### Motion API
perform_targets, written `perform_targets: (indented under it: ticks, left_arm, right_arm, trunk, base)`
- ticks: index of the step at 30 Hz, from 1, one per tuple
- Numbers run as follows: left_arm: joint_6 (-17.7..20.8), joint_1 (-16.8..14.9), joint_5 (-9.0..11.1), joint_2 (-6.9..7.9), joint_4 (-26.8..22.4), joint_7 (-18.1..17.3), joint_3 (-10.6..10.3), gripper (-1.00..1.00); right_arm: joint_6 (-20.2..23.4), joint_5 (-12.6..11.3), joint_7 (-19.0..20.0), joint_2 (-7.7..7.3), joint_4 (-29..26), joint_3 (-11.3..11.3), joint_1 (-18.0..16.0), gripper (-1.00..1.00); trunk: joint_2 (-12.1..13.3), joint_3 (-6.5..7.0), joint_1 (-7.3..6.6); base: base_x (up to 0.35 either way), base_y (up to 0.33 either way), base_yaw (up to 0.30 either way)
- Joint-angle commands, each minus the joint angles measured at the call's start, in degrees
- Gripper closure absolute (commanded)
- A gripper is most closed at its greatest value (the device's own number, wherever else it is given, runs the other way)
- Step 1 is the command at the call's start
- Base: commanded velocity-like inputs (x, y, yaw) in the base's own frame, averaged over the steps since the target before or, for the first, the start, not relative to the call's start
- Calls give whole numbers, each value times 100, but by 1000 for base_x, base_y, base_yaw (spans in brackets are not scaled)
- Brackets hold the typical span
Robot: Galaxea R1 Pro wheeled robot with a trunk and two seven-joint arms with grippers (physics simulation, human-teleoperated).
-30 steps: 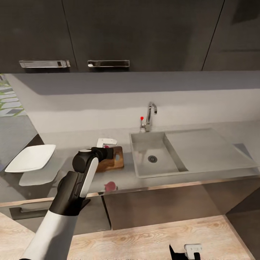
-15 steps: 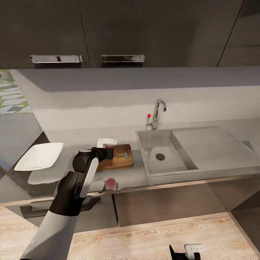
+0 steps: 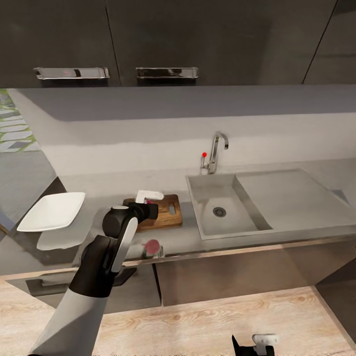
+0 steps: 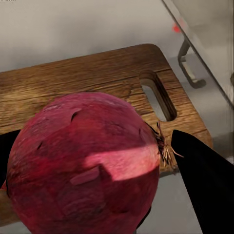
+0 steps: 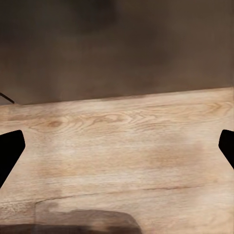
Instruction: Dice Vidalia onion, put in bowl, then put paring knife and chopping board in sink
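My left gripper (image 3: 149,201) (image 4: 105,175) is shut on the Vidalia onion (image 4: 83,161), a dark pinkish-red ball held between the black fingers. It hangs just above the near part of the brown chopping board (image 3: 167,216) (image 4: 97,78), whose handle slot points toward the sink (image 3: 217,207). The white square bowl (image 3: 52,210) rests on the grey countertop (image 3: 178,240) to the left of the board. My right gripper (image 3: 254,343) (image 5: 117,146) hangs low over the wooden floor, its fingers wide apart and empty. The paring knife is out of view.
A chrome tap (image 3: 217,148) with a red knob stands behind the sink, and a flat drainboard (image 3: 291,193) lies to its right. Dark wall cabinets (image 3: 168,39) hang above. A reddish reflection (image 3: 152,245) shows on the glossy countertop near its front edge.
The whole head view has shifted, so the counter and sink now sit further right and slightly higher. The left gripper still holds the onion over the board.
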Motion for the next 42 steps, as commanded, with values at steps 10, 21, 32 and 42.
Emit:
perform_targets:
  ticks: [10,21,32,42]
  left_arm:
    - [22,-5,42,34,-4,58,-48,100]
    - [22,-5,42,53,-4,58,-50,100]
    - [22,-5,42,53,-4,58,-57,100]
    - [16,-5,42,53,-12,58,-57,100]
  right_arm:
    - [-25,47,48,9,-3,-48,-7,-100]
    - [-25,47,48,9,-3,-48,-7,-100]
    - [-25,47,47,9,-3,-48,-7,-100]
    - [-25,47,46,16,-3,-48,-7,-100]
  trunk:
    - [-8,-102,1]
    - [-8,-204,1]
    - [-8,-261,1]
    - [-8,-262,1]
  base:
    - [0,-20,0]
    - [28,38,0]
    - [2,2,0]
    - [56,0,0]
